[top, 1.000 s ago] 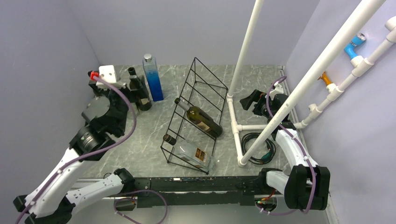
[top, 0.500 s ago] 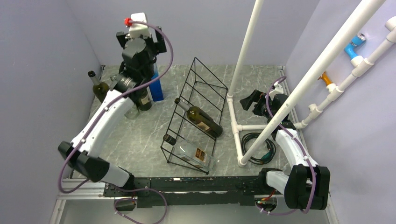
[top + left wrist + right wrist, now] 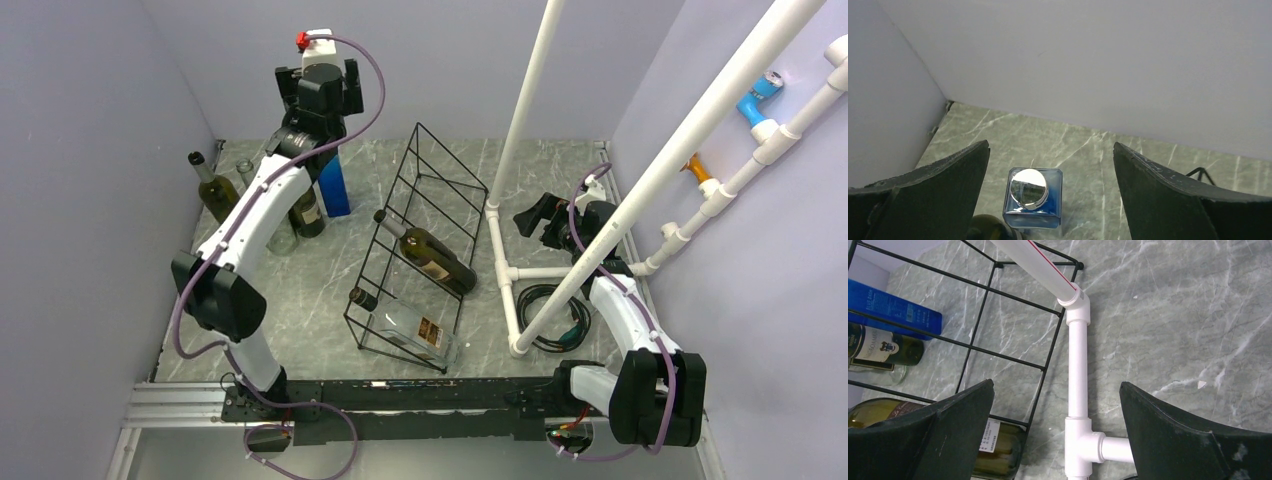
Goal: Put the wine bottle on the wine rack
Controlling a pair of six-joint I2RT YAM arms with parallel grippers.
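Having come down, the left fingers (image 3: 943, 185) hover wide apart and empty above the blue bottle (image 3: 1033, 197), so the dark wine bottle (image 3: 306, 212) beside it stands ungrasped, off the wine rack (image 3: 450, 156); the right fingers (image 3: 948, 430) are apart too.

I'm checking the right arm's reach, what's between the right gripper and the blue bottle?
The wine rack, then a white pipe nearer the right gripper; the overhead and right wrist views both show this.

I have my left arm (image 3: 255, 205) stretched high over the far left corner of the table (image 3: 310, 300), left gripper (image 3: 1050, 147) gaping wide; right arm (image 3: 622, 312) folded by the right edge, right gripper (image 3: 1056, 385) spread too.
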